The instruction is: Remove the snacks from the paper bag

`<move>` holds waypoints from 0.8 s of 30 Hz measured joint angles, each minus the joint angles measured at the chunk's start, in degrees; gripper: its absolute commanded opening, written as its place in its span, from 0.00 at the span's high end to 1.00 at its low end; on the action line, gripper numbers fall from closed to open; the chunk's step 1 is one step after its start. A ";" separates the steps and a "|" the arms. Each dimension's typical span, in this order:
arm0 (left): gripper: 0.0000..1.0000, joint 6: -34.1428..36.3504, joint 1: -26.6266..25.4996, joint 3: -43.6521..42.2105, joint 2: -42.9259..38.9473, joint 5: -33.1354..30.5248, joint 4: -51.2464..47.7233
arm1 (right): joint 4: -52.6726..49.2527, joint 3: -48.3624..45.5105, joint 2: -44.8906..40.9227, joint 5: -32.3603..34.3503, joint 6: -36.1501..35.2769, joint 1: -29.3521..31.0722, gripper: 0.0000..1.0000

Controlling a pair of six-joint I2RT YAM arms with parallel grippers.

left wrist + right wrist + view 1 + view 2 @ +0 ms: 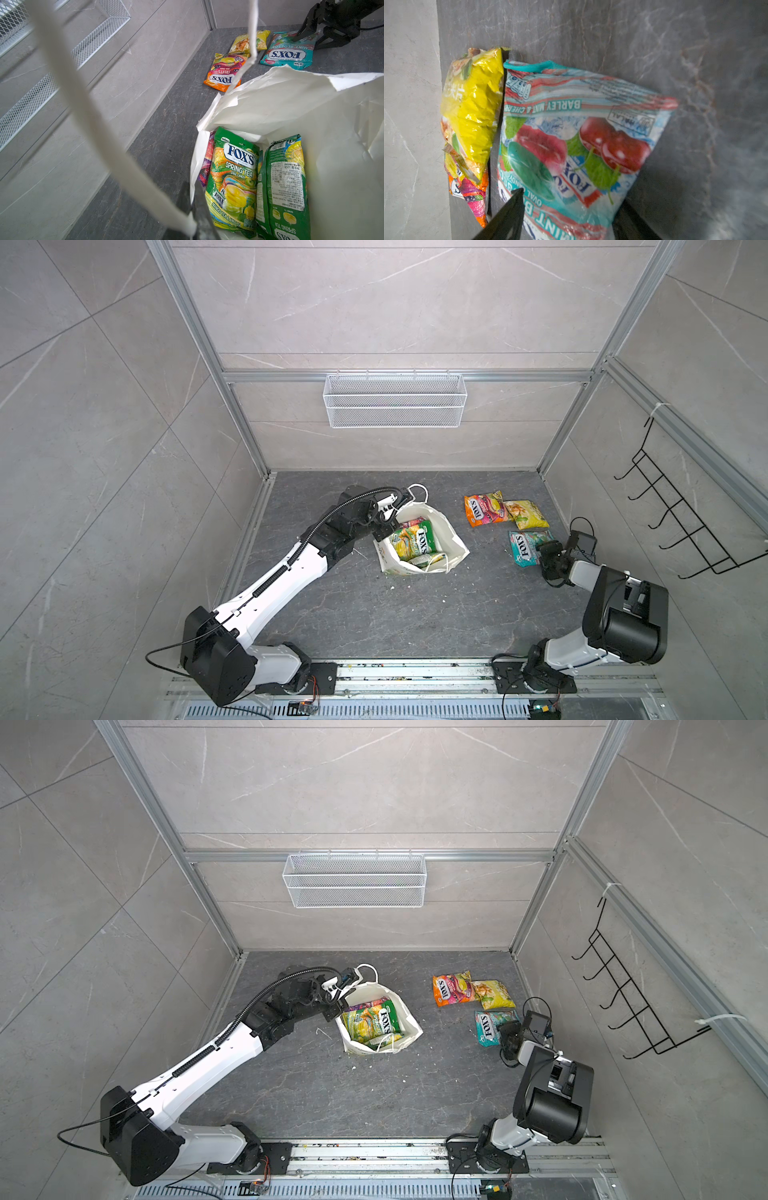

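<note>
Handle (85, 108), white cord, loops blurred and closest to the lens in the left wrist view. Left gripper (192, 204): jaws closed tight on the bag (291, 108) rim, at the root of that handle. Bag sits on the table (395, 614), mouth open upward.

Inside, just beyond the left jaws: green pouch (234, 178) face up, with a second green pouch (284, 187) touching it, back side up. Purple pouch (206, 164) shows only an edge behind the first, mostly hidden.

Well apart from those jaws, out on the table: orange pouch (482, 511) and yellow pouch (530, 515), touching at one end. Teal pouch (524, 549) lies flat near both, its end between the right jaws.

Right gripper (571, 201): jaws spread wide, one finger either side of the teal pouch, gripping nothing. Whether a finger touches the pouch cannot be told.
</note>
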 measured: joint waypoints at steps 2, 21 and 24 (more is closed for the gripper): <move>1.00 0.00 0.00 0.00 0.00 0.00 0.00 | 1.46 0.00 0.68 -0.44 0.46 0.00 0.33; 1.00 -0.39 0.00 0.00 0.00 0.11 0.00 | -5.14 -2.49 -13.05 -1.70 2.03 0.04 0.30; 1.00 -0.72 0.00 -0.02 -0.02 0.50 0.00 | -10.23 -1.42 -20.13 -1.22 -0.59 0.26 0.31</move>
